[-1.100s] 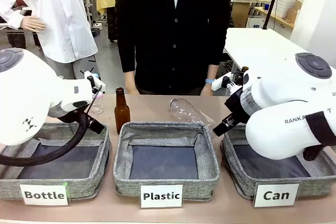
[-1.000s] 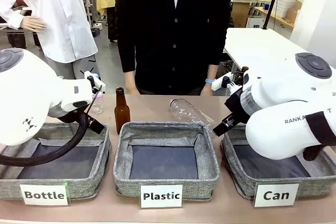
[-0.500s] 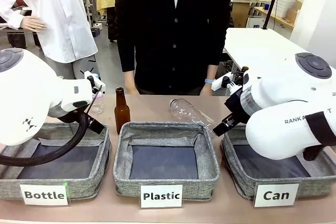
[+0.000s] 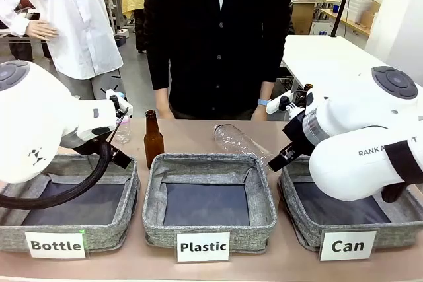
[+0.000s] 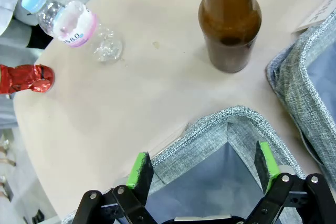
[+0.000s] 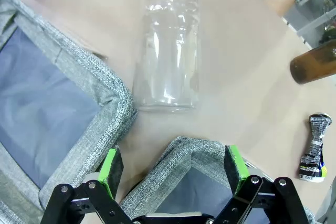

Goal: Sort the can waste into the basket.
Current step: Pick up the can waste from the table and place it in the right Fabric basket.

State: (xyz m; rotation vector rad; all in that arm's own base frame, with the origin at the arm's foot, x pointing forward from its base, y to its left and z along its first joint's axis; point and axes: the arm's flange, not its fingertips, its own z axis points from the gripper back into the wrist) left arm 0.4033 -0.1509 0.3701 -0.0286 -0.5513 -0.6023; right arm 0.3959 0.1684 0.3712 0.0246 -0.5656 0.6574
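As we judge it, nothing is sorted yet. The red crushed can [image 5: 23, 78] lies untouched at the worktop's edge, near a small clear bottle [image 5: 71, 22]. Our left jaws stand apart and empty over a corner of the Bottle basket [image 5: 210, 128]. Our right jaws, also apart and empty, hang over a corner of the Can basket [image 4: 301, 224], whose visible lining is bare. The dark crushed can [image 6: 313, 148] lies close to the worktop's edge; both cans are left to do
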